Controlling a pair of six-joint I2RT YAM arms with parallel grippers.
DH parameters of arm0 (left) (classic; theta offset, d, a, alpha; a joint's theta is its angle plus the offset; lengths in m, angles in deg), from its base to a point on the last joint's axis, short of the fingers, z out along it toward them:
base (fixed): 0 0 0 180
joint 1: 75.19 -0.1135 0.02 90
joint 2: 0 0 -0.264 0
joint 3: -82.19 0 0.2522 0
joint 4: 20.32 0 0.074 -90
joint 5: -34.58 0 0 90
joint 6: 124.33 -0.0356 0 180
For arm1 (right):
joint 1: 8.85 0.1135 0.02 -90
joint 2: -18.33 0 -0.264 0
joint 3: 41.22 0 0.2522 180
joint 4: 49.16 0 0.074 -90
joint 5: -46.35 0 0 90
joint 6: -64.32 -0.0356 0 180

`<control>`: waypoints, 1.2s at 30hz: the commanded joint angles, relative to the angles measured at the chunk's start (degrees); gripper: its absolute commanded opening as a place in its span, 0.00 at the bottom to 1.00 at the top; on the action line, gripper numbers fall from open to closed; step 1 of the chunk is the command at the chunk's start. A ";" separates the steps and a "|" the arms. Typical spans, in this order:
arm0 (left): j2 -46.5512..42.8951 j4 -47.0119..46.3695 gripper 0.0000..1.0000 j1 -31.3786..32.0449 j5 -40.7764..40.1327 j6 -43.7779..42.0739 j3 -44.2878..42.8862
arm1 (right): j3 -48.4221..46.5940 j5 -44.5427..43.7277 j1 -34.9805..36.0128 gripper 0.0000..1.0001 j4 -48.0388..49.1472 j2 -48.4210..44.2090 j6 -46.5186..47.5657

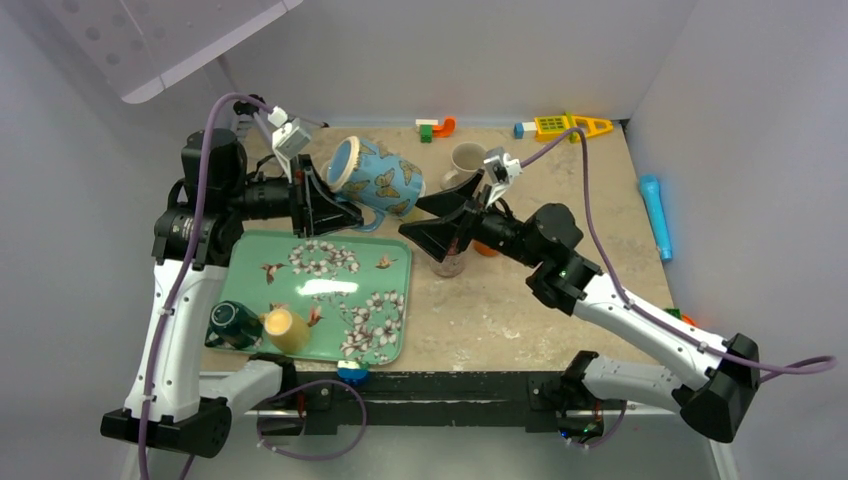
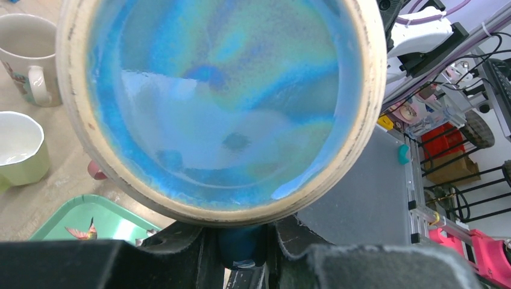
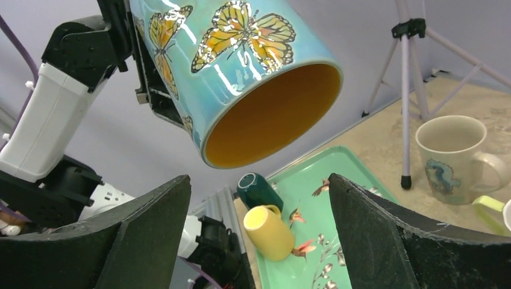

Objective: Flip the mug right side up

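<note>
The mug [image 1: 378,178] is turquoise with orange butterflies and hangs in the air above the table, tipped on its side. My left gripper [image 1: 345,215] is shut on the mug's handle [image 2: 242,244]. The glazed blue base [image 2: 223,102] fills the left wrist view. The orange inside of the mug's mouth [image 3: 271,114] faces my right gripper [image 3: 259,241]. That right gripper [image 1: 428,222] stands wide open just right of the mug, with nothing between its fingers [image 3: 144,241].
A green flowered tray [image 1: 255,290] lies at the front left with a dark green mug [image 1: 235,325] and a yellow mug [image 1: 285,330] on their sides. A cream mug [image 1: 467,160], a glass [image 1: 448,262], a blue cylinder [image 1: 656,215] and toys [image 1: 560,126] stand around.
</note>
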 commanded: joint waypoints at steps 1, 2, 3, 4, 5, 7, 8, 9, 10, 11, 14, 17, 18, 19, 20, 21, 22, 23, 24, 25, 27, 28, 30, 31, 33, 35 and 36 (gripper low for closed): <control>-1.77 -6.30 0.00 0.23 3.48 -0.42 -0.97 | -1.60 7.05 -0.11 0.86 7.98 -0.03 0.40; -1.78 -6.47 0.00 0.23 3.48 -0.33 -0.38 | -1.69 8.02 -0.04 0.84 10.32 -0.21 0.43; -1.77 -6.86 0.00 0.23 3.52 -0.17 0.09 | -1.83 9.42 -0.02 0.82 12.16 -0.36 0.39; -1.77 -7.16 0.00 0.23 3.61 0.08 0.49 | -2.12 10.22 -0.02 0.79 13.54 -0.27 0.38; -1.67 -7.67 0.00 0.23 3.84 0.39 0.90 | -2.52 10.32 -0.02 0.77 14.38 0.15 0.28; -1.61 -8.92 0.00 0.55 4.17 1.20 1.74 | -3.84 11.04 -0.02 0.74 15.80 1.93 -0.63; -1.54 -9.38 0.00 1.03 4.00 1.26 2.39 | -4.64 12.24 -0.02 0.72 17.09 3.52 -1.61; -1.46 -9.64 0.00 1.81 3.67 1.01 3.10 | -5.63 13.67 -0.02 0.70 19.05 5.33 -2.99; -1.28 -9.83 0.00 2.60 3.61 0.78 3.80 | -6.48 15.11 -0.02 0.67 21.38 7.28 -4.65; -1.19 -10.31 0.00 3.29 3.84 0.85 4.40 | -7.19 16.88 -0.02 0.63 24.21 9.55 -6.56; -1.33 -12.06 0.00 4.35 5.08 1.98 5.64 | -9.01 17.91 -0.31 0.41 28.01 11.79 -9.27; -1.59 -9.62 0.00 4.45 5.27 -1.07 5.40 | -9.62 13.99 -1.00 0.07 23.16 9.65 -6.18; -1.56 -6.86 0.05 4.41 3.98 -3.48 5.05 | -9.79 11.44 -1.18 0.00 18.63 8.26 -4.42; -1.45 -3.32 0.28 4.37 1.91 -6.45 4.43 | -10.17 8.49 -1.36 0.00 13.48 6.91 -2.18; -1.33 0.57 0.58 4.30 -0.58 -9.78 3.68 | -11.08 5.02 -1.52 0.00 7.07 5.44 0.21; -1.12 5.08 0.94 4.28 -3.60 -14.13 2.74 | -12.47 0.63 -1.64 0.00 0.26 4.19 3.06; -0.92 9.15 0.99 4.27 -6.40 -18.58 1.71 | -14.82 -5.96 -1.75 0.00 -8.48 3.35 6.49; -0.85 13.99 1.00 4.19 -9.97 -22.68 0.82 | -17.39 -11.89 -1.90 0.00 -17.30 3.05 9.72; -0.86 16.45 1.00 4.19 -13.59 -27.04 0.15 | -20.25 -18.53 -2.26 0.00 -25.50 3.15 13.53; -0.79 18.51 1.00 4.19 -17.23 -28.66 -0.09 | -22.89 -24.08 -3.15 0.00 -33.16 3.76 15.61; -0.36 21.51 1.00 4.19 -23.79 -33.18 -0.43 | -26.96 -31.88 -7.50 0.00 -45.36 6.01 17.98; 0.15 22.70 1.00 4.19 -26.38 -34.64 -0.52 | -28.39 -33.02 -10.90 0.00 -49.42 8.14 18.79; 1.22 24.68 1.00 4.21 -30.55 -37.51 -0.36 | -30.20 -34.56 -17.34 0.00 -56.36 12.23 20.35; 1.72 25.56 1.00 4.21 -32.45 -38.73 -0.18 | -31.12 -35.48 -19.89 0.00 -58.89 14.80 21.07; 2.71 27.31 1.00 4.19 -35.76 -41.36 0.38 | -32.70 -37.21 -24.40 0.00 -62.90 19.87 22.24; 3.73 29.38 1.00 4.19 -39.23 -44.22 1.01 | -33.84 -37.77 -28.44 0.00 -65.39 24.60 23.48; 4.46 30.57 1.00 4.19 -41.64 -45.57 1.42 | -34.29 -38.45 -30.39 0.00 -66.21 26.84 23.66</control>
